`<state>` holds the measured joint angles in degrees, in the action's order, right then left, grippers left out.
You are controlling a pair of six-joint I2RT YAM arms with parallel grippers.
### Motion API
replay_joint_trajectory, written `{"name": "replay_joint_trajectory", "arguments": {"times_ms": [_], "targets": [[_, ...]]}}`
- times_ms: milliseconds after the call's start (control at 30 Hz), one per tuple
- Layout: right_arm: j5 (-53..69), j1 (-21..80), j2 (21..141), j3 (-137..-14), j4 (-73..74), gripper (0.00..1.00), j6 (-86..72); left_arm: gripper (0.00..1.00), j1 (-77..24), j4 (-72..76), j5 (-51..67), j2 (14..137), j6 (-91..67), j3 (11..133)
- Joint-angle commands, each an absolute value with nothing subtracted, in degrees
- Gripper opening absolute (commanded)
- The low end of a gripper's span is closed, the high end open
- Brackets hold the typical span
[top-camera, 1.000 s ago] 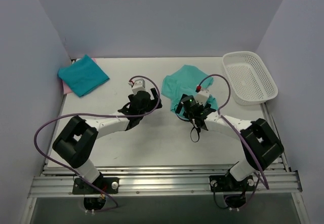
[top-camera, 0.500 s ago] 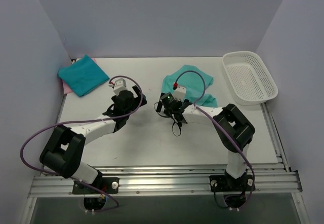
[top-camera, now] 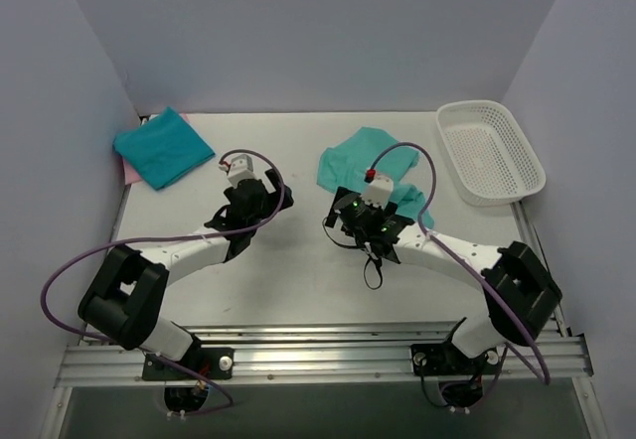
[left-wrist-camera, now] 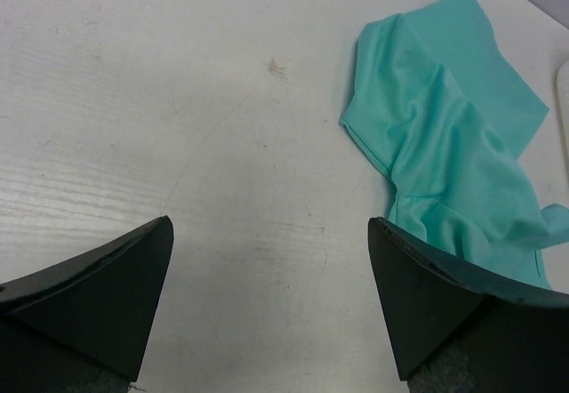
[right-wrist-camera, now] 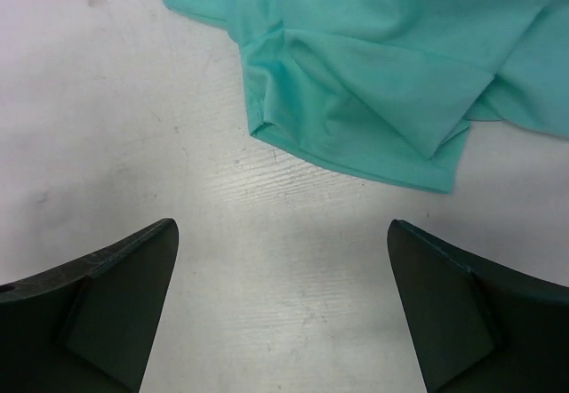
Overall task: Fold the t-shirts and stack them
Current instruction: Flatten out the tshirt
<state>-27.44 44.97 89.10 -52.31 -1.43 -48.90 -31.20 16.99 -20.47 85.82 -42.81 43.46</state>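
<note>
1. While the crumpled teal t-shirt lies at upper centre of the table, the folded teal t-shirt sits at upper left.
2. Only a thin edge of the pink t-shirt shows beneath the folded one. The right arm covers the crumpled shirt's lower right part.
3. Left gripper: jaws spread wide, holding nothing, over bare table left of the crumpled shirt.
4. Right gripper: jaws spread wide, holding nothing, just short of that shirt's hem.
</note>
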Motion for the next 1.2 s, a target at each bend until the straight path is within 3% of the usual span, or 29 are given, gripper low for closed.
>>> {"name": "replay_joint_trajectory", "arguments": {"times_ms": [0,967,1100,1133,1167], "targets": [[-33.1,45.4,82.5,-48.3,2.9,1.00,-51.8,1.00,-32.8,19.2,-20.8,85.4,-41.6,45.4],[-23.5,34.4,96.5,-43.2,-12.3,0.96,-51.0,1.00,-33.5,18.2,-20.8,88.1,-41.6,46.9],[-21.7,34.2,99.0,-43.4,-15.0,0.81,-50.5,1.00,-33.3,18.2,-20.7,88.6,-41.6,47.1],[-20.4,34.0,99.7,-43.5,-15.8,0.60,-50.0,1.00,-33.0,18.2,-20.7,88.7,-41.6,47.1],[-20.1,33.9,100.8,-43.6,-16.0,0.50,-50.1,1.00,-32.9,18.2,-20.7,88.7,-41.6,47.1]]}}
